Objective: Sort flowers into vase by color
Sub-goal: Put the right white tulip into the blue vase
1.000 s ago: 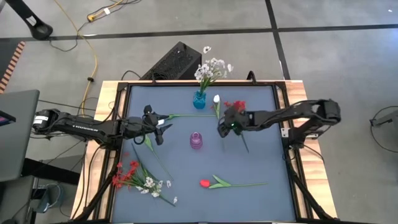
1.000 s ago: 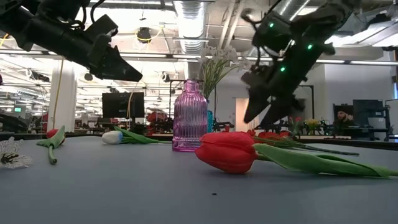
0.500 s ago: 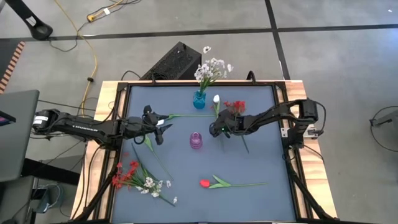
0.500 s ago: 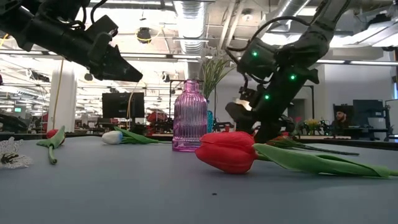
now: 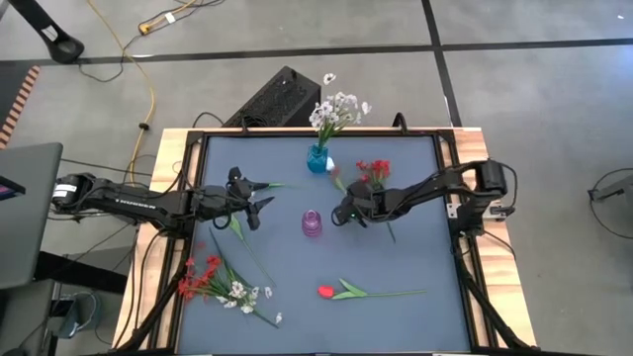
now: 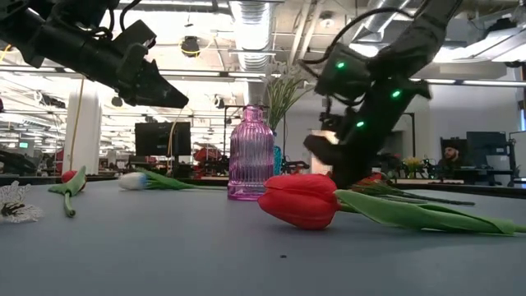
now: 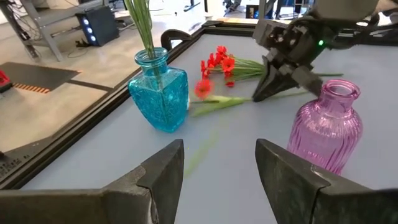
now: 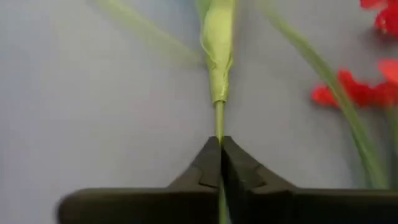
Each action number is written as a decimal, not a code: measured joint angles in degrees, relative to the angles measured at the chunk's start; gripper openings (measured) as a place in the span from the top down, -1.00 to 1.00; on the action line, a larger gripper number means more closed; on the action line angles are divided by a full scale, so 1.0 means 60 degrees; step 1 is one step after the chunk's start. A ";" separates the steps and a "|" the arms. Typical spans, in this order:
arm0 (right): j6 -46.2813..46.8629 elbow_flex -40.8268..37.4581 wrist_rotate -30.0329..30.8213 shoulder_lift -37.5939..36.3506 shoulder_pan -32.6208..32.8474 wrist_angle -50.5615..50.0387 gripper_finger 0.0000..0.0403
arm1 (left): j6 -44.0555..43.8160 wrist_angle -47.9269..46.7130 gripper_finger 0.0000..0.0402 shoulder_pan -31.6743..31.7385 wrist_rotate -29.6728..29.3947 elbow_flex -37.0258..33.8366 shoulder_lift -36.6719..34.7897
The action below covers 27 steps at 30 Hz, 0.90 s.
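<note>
The right gripper (image 8: 219,163) has its jaws closed on the thin green stem of the white tulip (image 5: 333,174). The stem runs straight out from the jaw tips, and the bloom lies just beside the blue vase (image 5: 316,158). The left gripper (image 5: 255,203), jaws open and empty, hangs farther away over the worktop (image 5: 415,252).

Open-plan lab — ceiling ducts (image 6: 246,20), monitors (image 6: 162,138)
</note>
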 joint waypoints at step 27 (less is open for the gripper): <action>-0.3728 -0.0694 -0.0164 -0.6009 0.1215 -0.0810 0.91 | -0.0497 0.0846 0.06 0.0004 0.1578 0.0005 0.0210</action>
